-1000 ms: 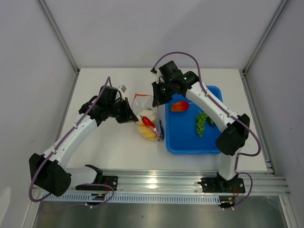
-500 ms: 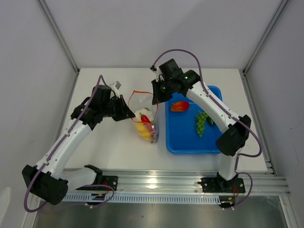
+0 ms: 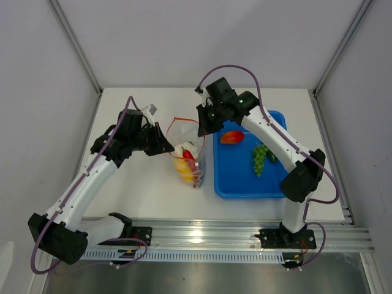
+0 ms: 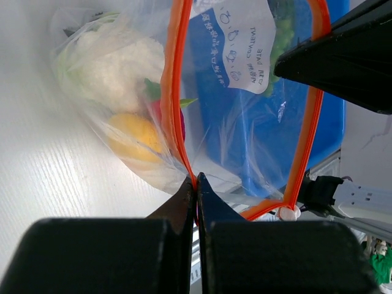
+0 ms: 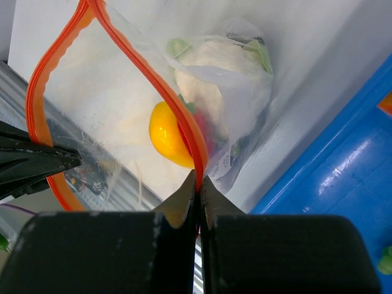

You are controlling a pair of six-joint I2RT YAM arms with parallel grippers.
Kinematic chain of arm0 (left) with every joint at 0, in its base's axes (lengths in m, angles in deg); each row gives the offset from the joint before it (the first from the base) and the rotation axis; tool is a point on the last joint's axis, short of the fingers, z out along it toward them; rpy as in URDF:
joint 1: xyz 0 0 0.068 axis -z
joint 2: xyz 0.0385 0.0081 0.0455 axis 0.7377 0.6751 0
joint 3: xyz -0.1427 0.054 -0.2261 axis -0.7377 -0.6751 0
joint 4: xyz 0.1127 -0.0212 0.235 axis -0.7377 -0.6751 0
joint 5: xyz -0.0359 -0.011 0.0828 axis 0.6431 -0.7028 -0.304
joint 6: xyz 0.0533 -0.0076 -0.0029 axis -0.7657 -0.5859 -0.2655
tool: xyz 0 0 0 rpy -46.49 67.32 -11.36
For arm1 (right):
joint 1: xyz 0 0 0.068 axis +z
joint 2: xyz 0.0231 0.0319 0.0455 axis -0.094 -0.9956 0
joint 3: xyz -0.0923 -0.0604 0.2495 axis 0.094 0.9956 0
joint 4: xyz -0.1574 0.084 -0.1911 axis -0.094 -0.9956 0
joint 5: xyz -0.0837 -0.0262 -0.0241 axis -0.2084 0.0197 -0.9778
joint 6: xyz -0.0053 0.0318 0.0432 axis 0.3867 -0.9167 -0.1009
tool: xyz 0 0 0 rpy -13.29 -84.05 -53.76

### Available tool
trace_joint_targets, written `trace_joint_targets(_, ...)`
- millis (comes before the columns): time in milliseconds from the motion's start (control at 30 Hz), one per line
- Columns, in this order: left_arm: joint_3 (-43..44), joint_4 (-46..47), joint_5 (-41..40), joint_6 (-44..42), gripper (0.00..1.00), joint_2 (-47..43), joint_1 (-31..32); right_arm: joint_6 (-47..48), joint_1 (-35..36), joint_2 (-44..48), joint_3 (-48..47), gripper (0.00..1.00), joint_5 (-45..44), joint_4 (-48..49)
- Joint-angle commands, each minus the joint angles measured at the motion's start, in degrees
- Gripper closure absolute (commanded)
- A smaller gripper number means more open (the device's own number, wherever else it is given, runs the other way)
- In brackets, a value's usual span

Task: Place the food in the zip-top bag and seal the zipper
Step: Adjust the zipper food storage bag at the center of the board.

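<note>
**Left gripper** (image 4: 196,185): clenched on the zipper (image 4: 174,92). The jaws are pressed flat together on the red-orange strip at one side of the bag's mouth.

**Right gripper** (image 5: 197,182): also clenched on the same strip, at the opposite side of the mouth. In each wrist view the other gripper's dark finger shows across the opening.

**Zip-top bag** (image 3: 185,136): it sits between the two grippers on the white bench (image 3: 141,190), just left of the blue tray (image 3: 245,184). The grippers stand apart, so the strip forms a wide open loop and the zipper is unsealed. The mouth is at the far end, level with the grippers. The loaded bottom lies toward the near edge, close to the tray's left wall. It does not touch the wall.

**Food in the bag**: white cauliflower (image 4: 113,61), orange-yellow pepper (image 5: 164,131) and red chili (image 3: 188,154) are bunched together at the bottom, away from both pinch points.

**Food on the tray**: the red tomato (image 3: 231,136) lies near the far left corner, close beside the right gripper's wrist. The green grapes (image 3: 260,158) lie mid-tray, apart from the tomato. A dark green piece (image 3: 271,156) lies against them, partly hidden by the right arm.
</note>
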Motion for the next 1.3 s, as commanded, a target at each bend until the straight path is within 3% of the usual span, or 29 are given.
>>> trace_joint_targets(0, 1.8, 1.2, 1.8, -1.7, 0.99, -0.5, -0.4, 0.0, 0.2, 2.4, -0.7, 0.96, -0.8, 0.9)
trace_joint_targets(200, 2.1, 1.4, 1.9, -1.7, 0.99, 0.3, -0.4, 0.4, 0.2, 1.9, -5.4, 0.67, -1.8, -0.8)
trace_joint_targets(467, 2.1, 1.5, 1.7, -1.7, 0.99, 1.0, -0.4, 1.3, -1.4, 2.1, -12.5, 0.49, -6.1, -3.9)
trace_joint_targets(667, 2.3, 1.6, 1.7, -1.5, 0.99, 1.4, -0.4, 3.5, -3.6, 4.6, -14.7, 0.3, -12.9, -2.5)
trace_joint_targets(833, 2.3, 1.7, 2.1, -1.0, 0.99, 1.7, -0.4, 1.6, -9.6, 5.7, -14.6, 0.02, -15.0, -2.0)
trace_joint_targets(1067, 2.1, 1.7, 2.3, -0.8, 0.99, 1.7, -0.4, -4.8, -18.0, 8.8, -2.1, 0.01, -21.0, 3.5)
trace_joint_targets(1267, 1.9, 1.5, 2.0, -0.8, 0.99, 1.5, -0.4, -5.2, -22.2, 7.5, 9.0, 0.01, -21.9, 2.5)
